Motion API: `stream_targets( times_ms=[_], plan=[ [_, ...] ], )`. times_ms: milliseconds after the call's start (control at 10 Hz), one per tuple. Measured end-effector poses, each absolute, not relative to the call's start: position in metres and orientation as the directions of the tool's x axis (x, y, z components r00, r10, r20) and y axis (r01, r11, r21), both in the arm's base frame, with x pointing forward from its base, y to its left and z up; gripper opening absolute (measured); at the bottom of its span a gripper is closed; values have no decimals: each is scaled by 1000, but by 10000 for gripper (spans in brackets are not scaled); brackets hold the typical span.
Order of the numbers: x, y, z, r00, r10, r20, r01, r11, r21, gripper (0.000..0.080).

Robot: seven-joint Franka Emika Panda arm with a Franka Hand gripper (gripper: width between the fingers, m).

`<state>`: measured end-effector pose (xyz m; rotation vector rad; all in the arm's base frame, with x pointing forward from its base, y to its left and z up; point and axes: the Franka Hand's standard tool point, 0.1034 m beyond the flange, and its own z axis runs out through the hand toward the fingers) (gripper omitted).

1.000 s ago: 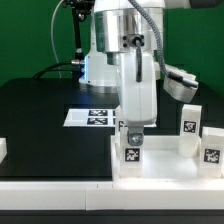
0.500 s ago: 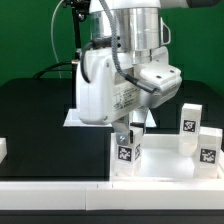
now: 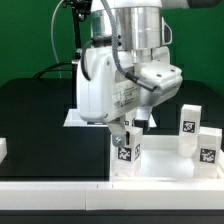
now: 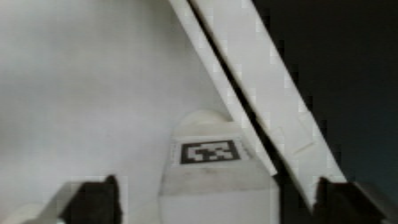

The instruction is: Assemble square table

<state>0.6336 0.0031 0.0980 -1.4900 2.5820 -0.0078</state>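
Hanging over the near corner of the top (image 3: 165, 160), the tool (image 3: 126, 133) has a leg (image 3: 125, 150) directly beneath it, at the corner of the top toward the exterior view's left. The leg stands upright with its tag facing the camera, and its upper end meets the tool's tips; whether it stands on the top's floor or is lifted just clear cannot be told.

In the wrist view the two fingers (image 4: 93, 198) show as dark tips well apart, one on each side of the leg (image 4: 217, 165), with a gap visible between each tip and the leg. The tool is spread and clamps nothing.

Two more legs (image 3: 189, 124) stand upright at the far side of the top from the tool, toward the exterior view's right, one just beside the other, both tags facing the camera. The top lies on the black desk (image 3: 40, 120), at its near edge.

The exterior view alone shows the arm, the two other legs and the full rim of the top. The wrist view alone shows the finger gap, the leg's tag close up, and a raised white rim (image 4: 249, 80) running past the leg, with the white floor on one side and dark desk on the other.
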Motion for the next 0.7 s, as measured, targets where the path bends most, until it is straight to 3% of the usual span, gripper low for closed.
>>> stream_targets(
  times_ms=[200,700],
  plan=[
    [628,10,132,-477,-860,-182,-861,499,-101,642],
    [627,11,127,-473,-864,-174,-865,493,-95,649]
  ],
)
